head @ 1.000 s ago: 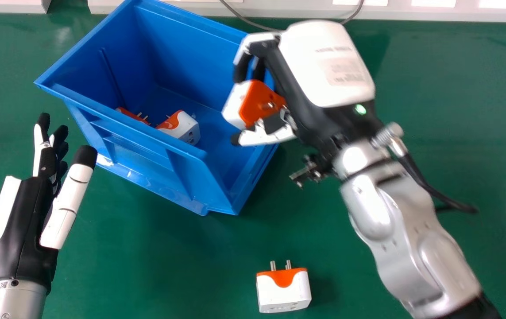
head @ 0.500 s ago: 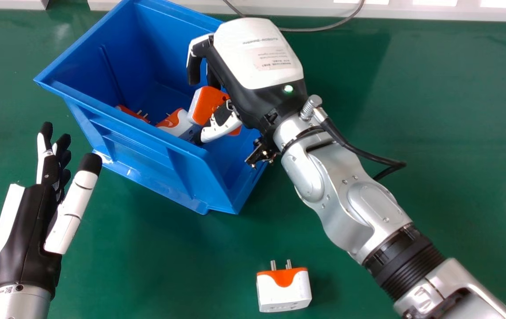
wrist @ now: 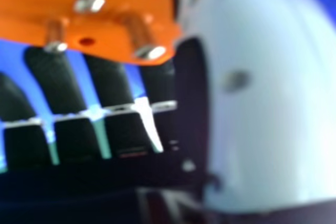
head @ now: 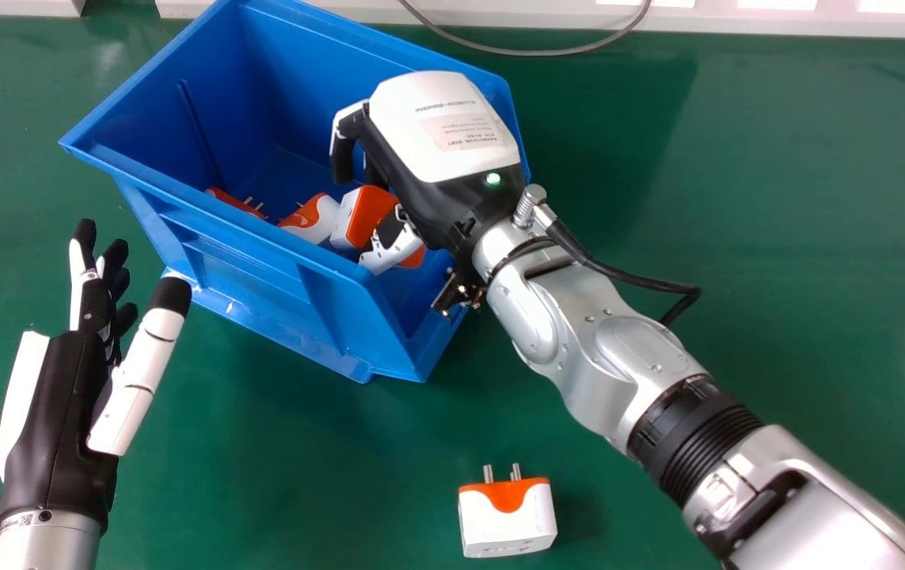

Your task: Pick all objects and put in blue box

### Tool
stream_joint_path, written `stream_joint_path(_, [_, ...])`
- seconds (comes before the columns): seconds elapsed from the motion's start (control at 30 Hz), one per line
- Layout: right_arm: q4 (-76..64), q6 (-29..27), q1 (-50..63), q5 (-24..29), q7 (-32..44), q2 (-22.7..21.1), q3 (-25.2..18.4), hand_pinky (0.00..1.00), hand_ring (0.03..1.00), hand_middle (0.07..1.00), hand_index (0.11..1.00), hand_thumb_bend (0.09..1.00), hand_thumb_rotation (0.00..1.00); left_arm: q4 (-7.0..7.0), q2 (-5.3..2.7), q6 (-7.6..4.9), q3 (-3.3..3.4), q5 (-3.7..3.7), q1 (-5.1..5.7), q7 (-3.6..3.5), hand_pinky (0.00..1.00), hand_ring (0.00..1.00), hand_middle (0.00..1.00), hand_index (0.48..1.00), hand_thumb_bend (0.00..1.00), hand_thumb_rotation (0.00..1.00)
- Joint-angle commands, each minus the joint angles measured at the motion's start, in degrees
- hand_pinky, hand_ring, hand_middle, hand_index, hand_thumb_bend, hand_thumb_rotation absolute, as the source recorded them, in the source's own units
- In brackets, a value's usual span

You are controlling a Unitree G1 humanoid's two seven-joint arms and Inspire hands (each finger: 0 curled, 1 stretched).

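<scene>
Pins (wrist: 149, 52) on gripped adapter (wrist: 26, 3), right hand view; loose adapter (head: 506, 522), head view

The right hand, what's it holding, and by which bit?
The right hand holds a plug adapter by its orange pronged part, thumb across it; where the fingers touch is hidden.

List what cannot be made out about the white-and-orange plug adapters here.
Head view: middle of the held adapter, behind the white thumb of the right hand.
Head view: lower part of the leftmost adapter, behind the blue plastic box's near wall.
Right hand view: the held adapter's outline, cut off by the edge.
</scene>
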Motion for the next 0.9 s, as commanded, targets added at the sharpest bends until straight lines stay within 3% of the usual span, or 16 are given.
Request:
stream_joint_path(0.0, [-1.61, -0.74, -1.19, -0.02, -2.39, -0.38, 0.24, 0.71, 0.828, 0.879, 0.858, 0.508, 0.73, -0.06, -0.03, -1.21, -0.12, 0.17, -0.07, 0.48, 0.94, 1.00, 1.00, 1.000, 0.65, 0.84])
stream_joint_path(0.13, [-3.88, 0.05, -0.20, -0.09, -2.38, -1.13, 0.29, 0.81, 0.914, 0.964, 0.944, 0.516, 0.87, 0.40, 0.07, -1.38, -0.22, -0.10, -0.26, 0.54, 0.94, 1.00, 1.00, 1.000, 0.65, 0.83])
stream_joint_path(0.43, [-15.14, 2.88, 5.55, -0.27, -0.27, -4.84, -0.44, 0.93, 0.991, 0.998, 0.994, 0.509, 0.99, 1.14, 0.03, -1.28, -0.56, -0.03, -0.88, 0.75, 0.93, 1.00, 1.00, 1.000, 0.65, 0.82])
stream_joint_path(0.67, [-39.07, 2.00, 24.08, 0.93, 0.39, -11.92, -3.60, 0.96, 0.998, 1.000, 0.992, 0.497, 0.99, 1.21, -0.08, -1.38, -1.04, 0.86, -0.60, 1.44, 0.93, 1.00, 1.00, 1.000, 0.66, 0.82])
stream_joint_path(0.87, [-51.50, 0.48, 39.40, 1.30, -0.36, -16.41, -7.12, 0.97, 0.988, 0.997, 0.977, 0.491, 0.97, 0.88, -0.20, -1.66, -1.44, 1.77, -0.50, 2.21, 0.92, 1.00, 1.00, 0.996, 0.65, 0.81])
